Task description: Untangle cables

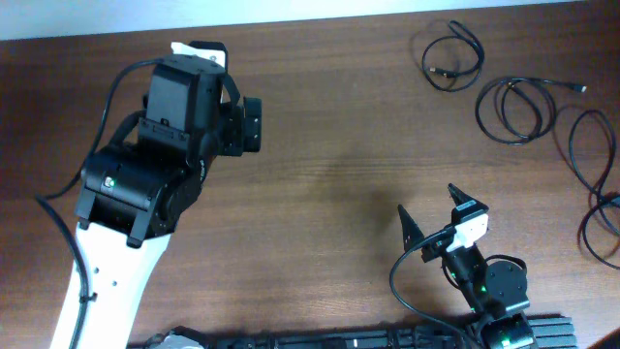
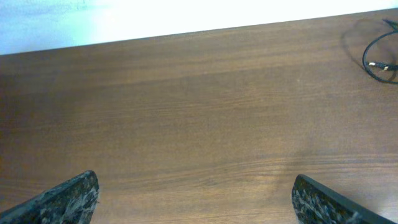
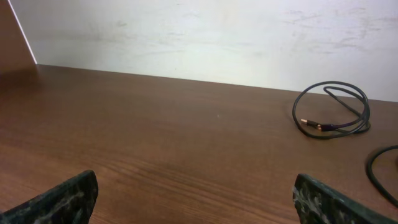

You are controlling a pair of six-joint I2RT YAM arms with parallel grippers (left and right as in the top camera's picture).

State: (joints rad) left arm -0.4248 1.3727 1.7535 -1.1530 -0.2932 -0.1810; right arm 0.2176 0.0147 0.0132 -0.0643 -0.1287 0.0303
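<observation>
Three black cables lie apart at the table's back right. The small coil (image 1: 452, 58) is farthest back, a second looped cable (image 1: 513, 107) lies to its right, and a long cable (image 1: 599, 184) runs along the right edge. My left gripper (image 1: 250, 126) hangs over bare wood at the left, open with nothing between its fingers (image 2: 78, 196). In its wrist view the small coil (image 2: 378, 57) shows at the far right. My right gripper (image 1: 430, 211) is open near the front, well short of the cables. Its wrist view has the coil (image 3: 333, 109) ahead on the right and another cable (image 3: 380, 173) at the edge.
The wooden table (image 1: 329, 184) ends at a pale wall (image 3: 205, 37) behind the cables. A black base rail (image 1: 387, 339) runs along the front edge between the arms.
</observation>
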